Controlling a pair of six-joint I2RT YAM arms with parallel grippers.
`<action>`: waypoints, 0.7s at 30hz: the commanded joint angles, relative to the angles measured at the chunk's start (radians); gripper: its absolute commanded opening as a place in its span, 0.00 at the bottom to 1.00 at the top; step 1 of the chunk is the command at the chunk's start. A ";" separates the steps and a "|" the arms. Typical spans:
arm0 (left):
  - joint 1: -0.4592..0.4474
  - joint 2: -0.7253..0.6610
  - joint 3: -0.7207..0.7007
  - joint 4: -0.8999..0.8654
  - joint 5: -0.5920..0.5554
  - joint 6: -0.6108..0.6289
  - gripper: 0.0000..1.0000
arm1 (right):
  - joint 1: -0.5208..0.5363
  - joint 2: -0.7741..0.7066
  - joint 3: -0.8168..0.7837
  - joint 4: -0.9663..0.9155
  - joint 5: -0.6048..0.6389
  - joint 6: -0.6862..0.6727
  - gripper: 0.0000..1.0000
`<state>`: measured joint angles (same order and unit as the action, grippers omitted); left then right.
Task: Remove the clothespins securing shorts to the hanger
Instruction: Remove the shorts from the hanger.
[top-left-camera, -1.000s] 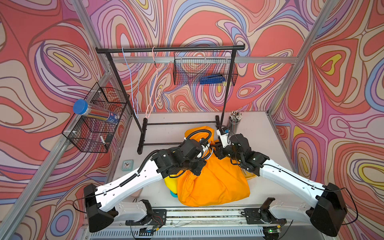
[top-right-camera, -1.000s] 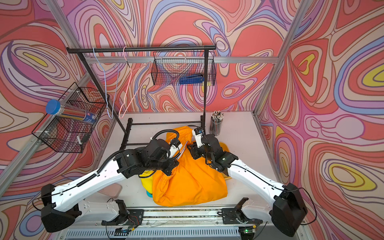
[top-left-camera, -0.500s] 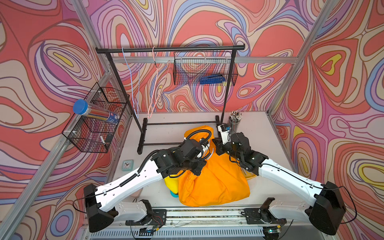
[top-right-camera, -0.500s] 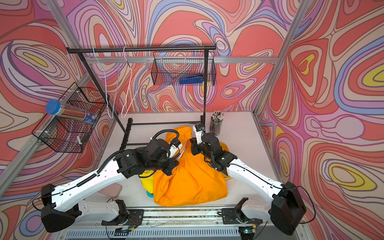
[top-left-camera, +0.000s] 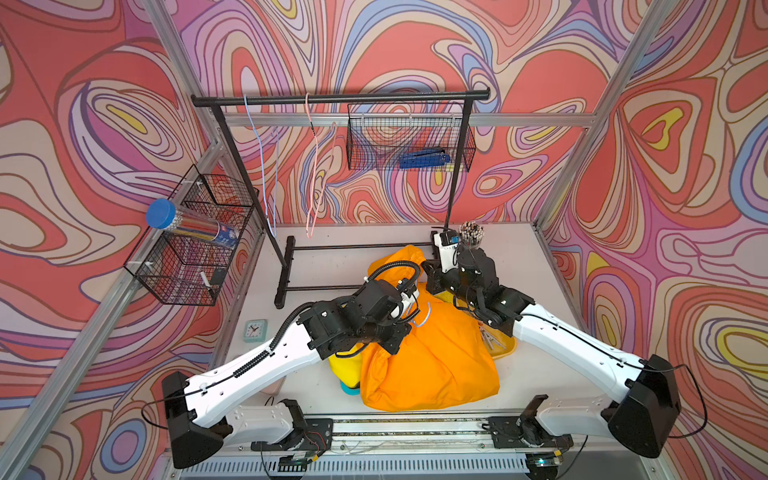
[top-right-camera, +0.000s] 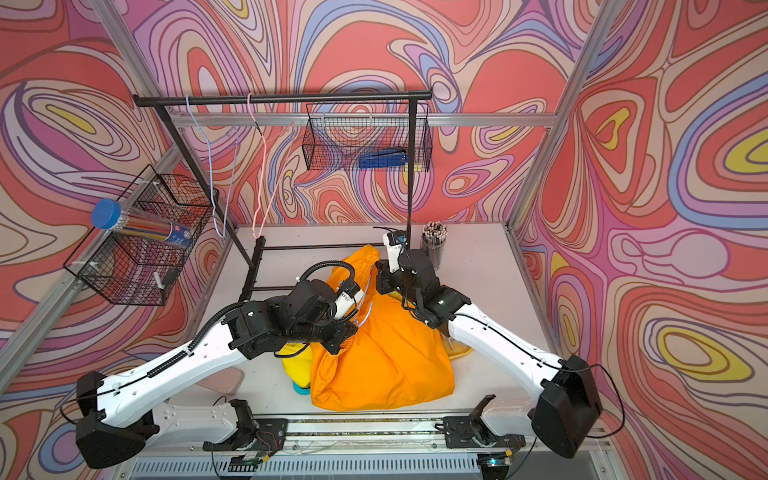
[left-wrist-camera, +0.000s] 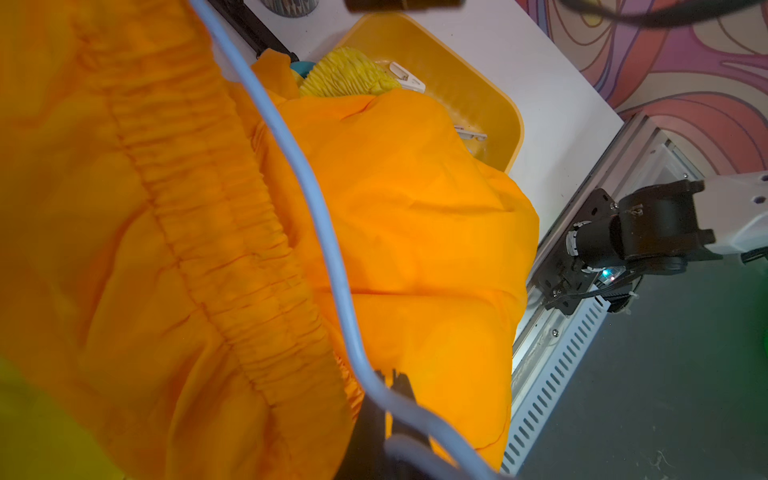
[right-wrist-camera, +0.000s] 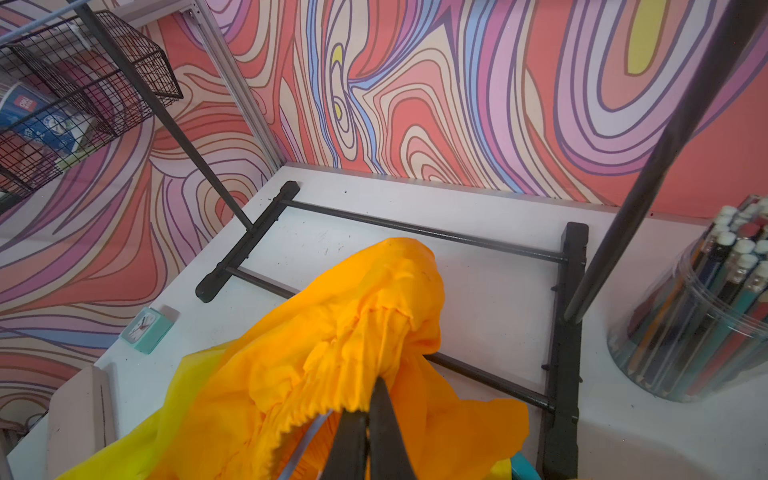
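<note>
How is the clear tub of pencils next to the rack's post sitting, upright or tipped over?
Upright: the pencil tub stands on its base on the table, eraser ends pointing up, beside the clothes rack post.

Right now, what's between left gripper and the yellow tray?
The orange shorts, bunched, covering part of the yellow tray; clearest in the left wrist view.

Enclosure interior. The walls (top-left-camera: 415, 45) carry swirling bands of red, pink, lilac, blue and yellow and are framed by aluminium posts (top-left-camera: 568, 166). A white bench (top-left-camera: 515, 266) forms the working floor. A black clothes rack (top-left-camera: 340, 97) stands beyond the right pincer (right-wrist-camera: 368, 399), with its base bars (right-wrist-camera: 419, 229) just past the pincer's tips. The light is bright and diffuse.
</note>
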<state>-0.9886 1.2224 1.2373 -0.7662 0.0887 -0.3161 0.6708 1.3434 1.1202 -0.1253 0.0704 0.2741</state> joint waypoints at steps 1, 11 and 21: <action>-0.009 -0.020 -0.015 -0.011 0.074 0.034 0.00 | 0.001 0.051 0.087 -0.050 0.015 0.056 0.00; -0.043 -0.094 -0.061 -0.007 0.098 0.019 0.00 | 0.001 0.200 0.252 -0.196 0.099 0.110 0.00; -0.045 -0.232 -0.131 0.025 0.072 -0.012 0.00 | -0.002 0.228 0.248 -0.208 0.128 0.118 0.00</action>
<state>-1.0233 1.0267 1.1194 -0.7498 0.1379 -0.3176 0.6765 1.5696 1.3598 -0.3408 0.1429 0.3771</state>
